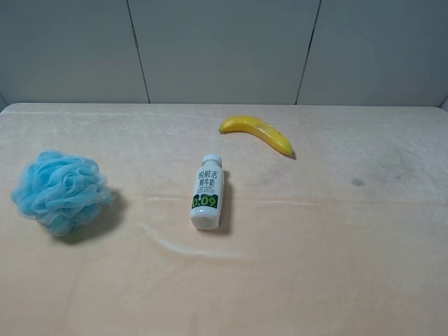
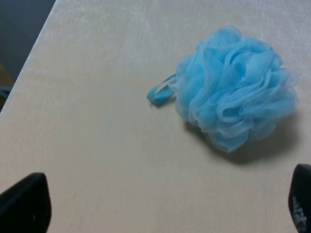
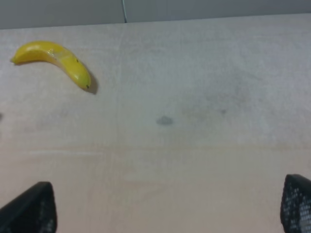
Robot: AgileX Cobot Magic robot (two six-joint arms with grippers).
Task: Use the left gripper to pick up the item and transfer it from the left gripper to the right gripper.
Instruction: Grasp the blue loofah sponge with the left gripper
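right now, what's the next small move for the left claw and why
Probably ease the left claw forward and down toward the fluffy light-blue mesh bath puff. Its jaws stand wide open and empty, and the puff lies untouched on the beige table ahead of them, off to one side rather than centred between them, so lining up comes before closing.

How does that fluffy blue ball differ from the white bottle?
The puff is light blue and frilly; the bottle is white and smooth, with a printed label. The puff is ball-shaped; the bottle is long and lies on its side. The puff looks wider than the bottle. Both rest on the table, untouched.
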